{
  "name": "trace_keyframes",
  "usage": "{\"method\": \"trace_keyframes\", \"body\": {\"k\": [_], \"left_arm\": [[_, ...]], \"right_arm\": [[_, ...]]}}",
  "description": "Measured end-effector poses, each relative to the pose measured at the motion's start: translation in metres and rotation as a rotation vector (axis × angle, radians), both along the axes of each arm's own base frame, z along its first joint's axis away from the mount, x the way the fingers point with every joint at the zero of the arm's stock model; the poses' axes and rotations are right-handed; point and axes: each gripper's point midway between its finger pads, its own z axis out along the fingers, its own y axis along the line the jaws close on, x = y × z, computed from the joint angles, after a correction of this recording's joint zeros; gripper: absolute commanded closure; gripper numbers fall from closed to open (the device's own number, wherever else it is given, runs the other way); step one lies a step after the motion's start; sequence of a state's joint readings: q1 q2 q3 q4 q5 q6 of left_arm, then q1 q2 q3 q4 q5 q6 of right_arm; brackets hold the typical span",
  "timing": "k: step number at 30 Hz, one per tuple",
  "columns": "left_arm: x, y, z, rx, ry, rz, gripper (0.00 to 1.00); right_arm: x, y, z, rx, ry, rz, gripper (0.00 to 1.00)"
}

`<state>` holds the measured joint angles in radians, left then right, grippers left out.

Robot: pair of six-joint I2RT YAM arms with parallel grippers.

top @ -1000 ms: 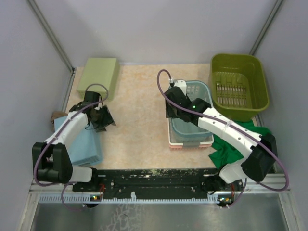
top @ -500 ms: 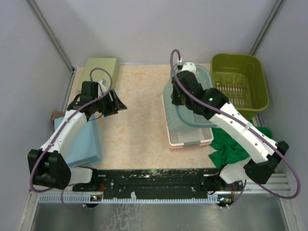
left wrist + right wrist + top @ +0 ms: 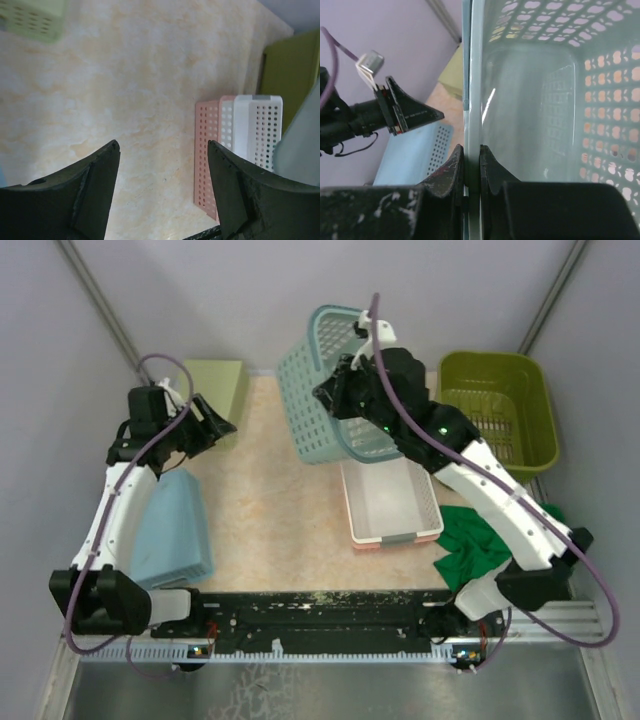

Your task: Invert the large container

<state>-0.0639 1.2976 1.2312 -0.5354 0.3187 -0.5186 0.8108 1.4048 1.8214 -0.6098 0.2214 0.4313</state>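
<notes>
An olive-green tub (image 3: 497,420) stands upright at the back right with its slotted base showing; an edge of it shows in the left wrist view (image 3: 292,80). My right gripper (image 3: 340,395) is shut on the rim of the large container, a teal lattice basket (image 3: 320,390), and holds it tilted high above the table, left of the tub. In the right wrist view the jaws (image 3: 471,160) pinch the basket wall (image 3: 535,115). My left gripper (image 3: 212,425) is open and empty over the table's left side (image 3: 162,187).
A white tray nested in a pink one (image 3: 388,505) lies below the basket. A pale-green tray (image 3: 215,385) sits at the back left, a light-blue tray (image 3: 170,530) at the front left, and a green cloth (image 3: 475,545) at the front right.
My right arm lifted the teal basket out of the white tray, up and toward the back, tipping it. My left arm rose and swung back to the left.
</notes>
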Motion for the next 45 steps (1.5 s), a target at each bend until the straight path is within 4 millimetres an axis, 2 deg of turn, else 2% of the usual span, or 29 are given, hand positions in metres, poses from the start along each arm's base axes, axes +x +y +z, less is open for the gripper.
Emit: {"method": "trace_keyframes", "body": {"k": [2,4,7,13,18,21,22,25,27,30,34,36,38,41,45], "left_arm": [[-0.002,0.026,0.007,-0.01,-0.002,0.085,0.21],[-0.007,0.051,0.018,-0.02,-0.025,0.161,0.19],[-0.015,0.075,0.032,-0.019,-0.059,0.229,0.08],[-0.02,0.075,0.037,-0.022,-0.058,0.227,0.05],[-0.023,0.07,0.035,-0.035,-0.051,0.193,0.04],[-0.024,0.06,0.03,-0.055,-0.049,0.129,0.04],[-0.024,0.057,0.027,-0.064,-0.044,0.106,0.04],[-0.024,0.049,0.015,-0.086,-0.015,0.05,0.04],[-0.026,0.046,0.005,-0.092,0.011,0.03,0.03],[-0.027,0.044,-0.004,-0.091,0.038,0.005,0.03],[-0.031,0.042,-0.011,-0.063,0.055,-0.022,0.04],[-0.032,0.042,-0.013,-0.05,0.058,-0.023,0.06],[-0.035,0.043,-0.016,-0.043,0.069,-0.015,0.08],[-0.043,0.048,-0.025,-0.037,0.106,0.043,0.11],[-0.065,0.048,-0.044,-0.074,0.141,0.118,0.06]], "right_arm": [[0.008,0.026,-0.013,0.013,0.027,0.06,1.0],[0.015,0.057,-0.036,0.033,0.084,0.134,1.0],[0.019,0.098,-0.072,0.07,0.182,0.249,1.0],[0.016,0.159,-0.151,0.154,0.422,0.411,1.0],[0.011,0.182,-0.201,0.233,0.572,0.475,1.0],[0.01,0.181,-0.218,0.318,0.636,0.488,1.0],[0.012,0.178,-0.222,0.351,0.651,0.491,0.96],[0.022,0.164,-0.238,0.416,0.697,0.455,0.69],[0.029,0.154,-0.244,0.429,0.708,0.427,0.41],[0.037,0.141,-0.247,0.386,0.692,0.363,0.2],[0.032,0.116,-0.253,0.253,0.676,0.275,0.15],[0.03,0.1,-0.247,0.19,0.638,0.234,0.15],[0.027,0.087,-0.234,0.138,0.579,0.216,0.16],[0.024,0.076,-0.208,0.057,0.461,0.229,0.22],[0.011,0.085,-0.181,-0.071,0.299,0.287,0.27]]}}
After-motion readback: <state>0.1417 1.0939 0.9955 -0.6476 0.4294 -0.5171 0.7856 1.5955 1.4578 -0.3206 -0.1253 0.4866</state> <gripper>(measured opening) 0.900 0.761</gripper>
